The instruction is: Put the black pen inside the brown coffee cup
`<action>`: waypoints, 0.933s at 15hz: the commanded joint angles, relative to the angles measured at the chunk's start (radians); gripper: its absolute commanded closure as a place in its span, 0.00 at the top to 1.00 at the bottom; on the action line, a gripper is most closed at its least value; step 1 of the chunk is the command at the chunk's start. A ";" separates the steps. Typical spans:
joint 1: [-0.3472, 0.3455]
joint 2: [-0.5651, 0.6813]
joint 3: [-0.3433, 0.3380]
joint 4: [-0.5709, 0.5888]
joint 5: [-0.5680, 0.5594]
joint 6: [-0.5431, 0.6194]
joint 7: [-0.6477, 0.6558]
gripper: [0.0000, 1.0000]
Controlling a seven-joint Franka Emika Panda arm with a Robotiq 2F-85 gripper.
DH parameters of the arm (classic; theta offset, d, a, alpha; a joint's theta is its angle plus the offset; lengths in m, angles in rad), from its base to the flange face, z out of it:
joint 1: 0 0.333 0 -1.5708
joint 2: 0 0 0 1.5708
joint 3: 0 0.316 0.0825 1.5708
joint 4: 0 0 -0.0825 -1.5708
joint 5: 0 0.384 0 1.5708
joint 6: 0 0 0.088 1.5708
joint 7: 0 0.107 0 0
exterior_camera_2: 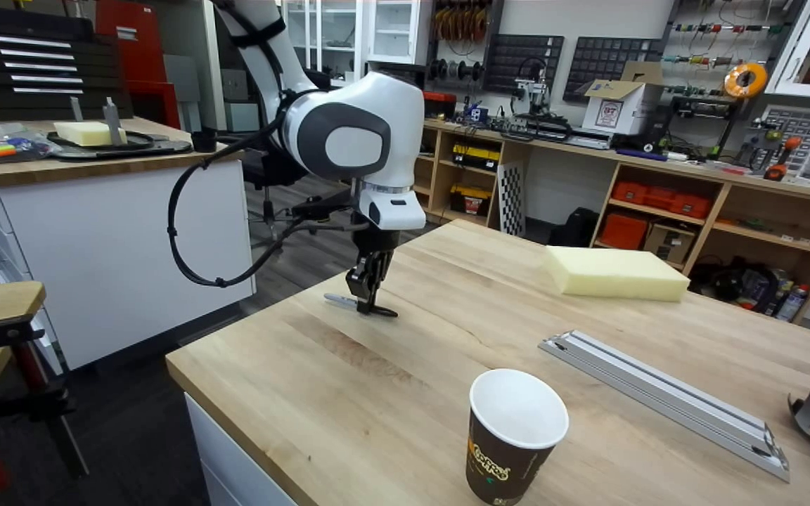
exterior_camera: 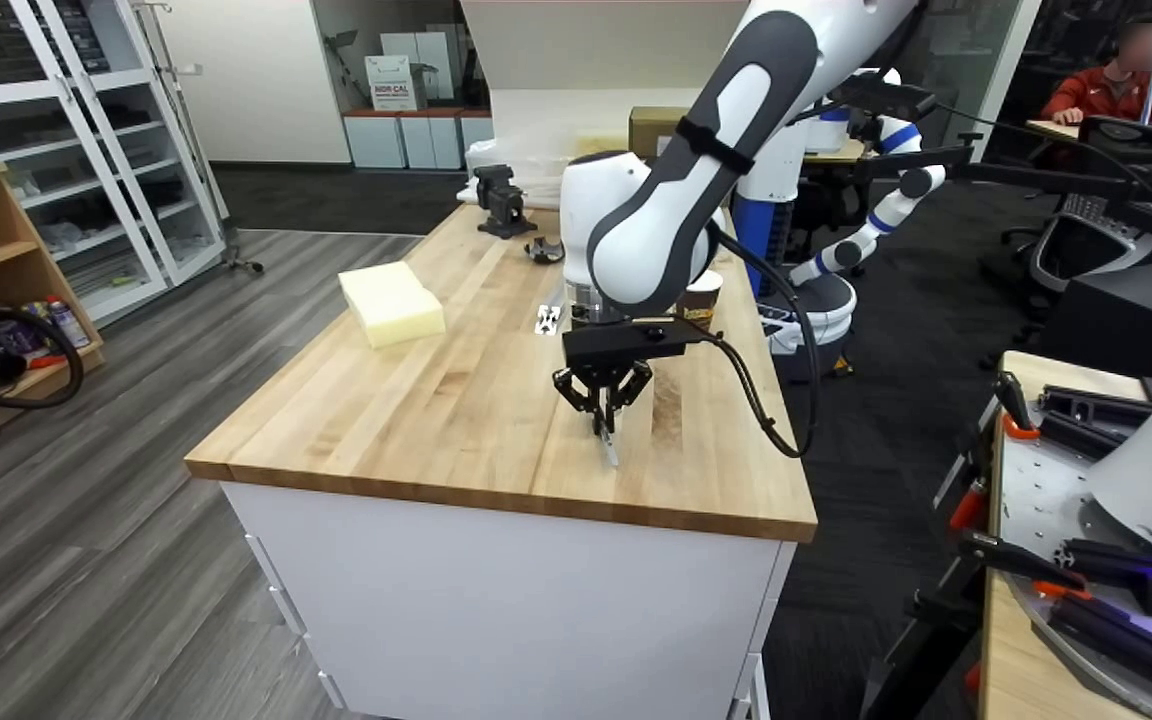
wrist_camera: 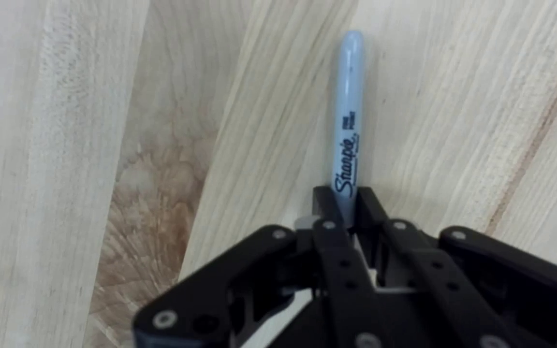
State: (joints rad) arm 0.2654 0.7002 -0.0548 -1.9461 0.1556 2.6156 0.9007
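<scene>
A robot arm (exterior_camera_2: 356, 133) leans low over a wooden table (exterior_camera_2: 377, 436), its fingers (wrist_camera: 370, 210) narrowed onto both sides of the black pen (wrist_camera: 348, 116), a Sharpie with a grey barrel and a dark cap. In the wrist view the fingers touch the barrel just beside the printed name; how hard they press cannot be seen. The pen lies level at the table, though whether it clears the surface is too fine to tell. It is taken across its narrow width and around mid-length, barrel jutting to one side and cap to the other, a hold that likely balances the weight for lifting. The brown coffee cup (exterior_camera_2: 510, 450) stands upright near a long edge of the same table, well apart from the fingers, its open mouth facing up, as a drop from above would require. A metal rail (exterior_camera_2: 665, 400) and a foam block (exterior_camera_2: 616, 274) lie off to one side, seemingly outside the straight path from pen to cup. The work appears to be at the grasping stage, with lifting and carrying to follow. Held level, the pen could catch across the rim, so tipping one end down before release looks wise.
</scene>
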 commanded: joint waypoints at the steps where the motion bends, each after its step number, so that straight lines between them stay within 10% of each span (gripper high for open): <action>1: -0.025 -0.097 0.016 -0.023 -0.019 -0.139 -0.059 0.03; 14: -0.077 -0.334 -0.104 0.022 -0.506 -0.433 -0.107 0.03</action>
State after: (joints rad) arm 0.2181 0.3958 -0.1621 -1.9349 -0.2834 2.2050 0.8259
